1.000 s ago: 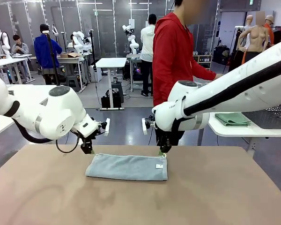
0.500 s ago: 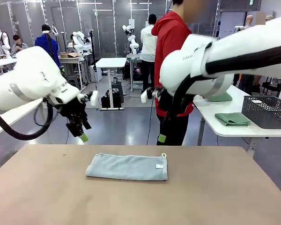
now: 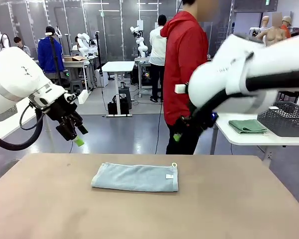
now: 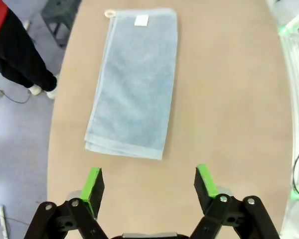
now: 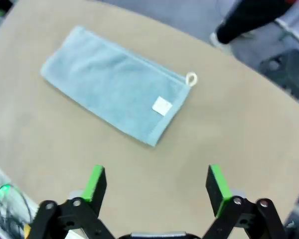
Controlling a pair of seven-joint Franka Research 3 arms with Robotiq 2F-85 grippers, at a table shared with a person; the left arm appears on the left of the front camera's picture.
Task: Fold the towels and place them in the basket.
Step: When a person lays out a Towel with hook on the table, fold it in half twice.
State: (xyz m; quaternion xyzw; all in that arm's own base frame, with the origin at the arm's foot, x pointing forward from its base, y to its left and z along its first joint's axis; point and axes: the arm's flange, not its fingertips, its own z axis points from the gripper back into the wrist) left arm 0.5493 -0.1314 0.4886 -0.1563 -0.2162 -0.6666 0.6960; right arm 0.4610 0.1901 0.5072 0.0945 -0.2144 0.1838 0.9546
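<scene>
The towel [image 3: 135,178] lies flat on the table [image 3: 229,209], centred and toward the far edge, its tag [image 3: 169,176] at the right end. The left gripper [image 3: 75,137] hangs above the far left edge, the right gripper [image 3: 178,133] beyond the towel's right end, both clear of it. A person [image 3: 184,59] stands behind the table. On a side table [image 3: 239,138] at right, a folded cloth [image 3: 246,126] lies just left of the basket [image 3: 284,118].

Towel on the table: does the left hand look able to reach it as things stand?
Probably yes: the left hand hangs open in the air off one short end of the towel, with nothing between them or lying on it.
</scene>
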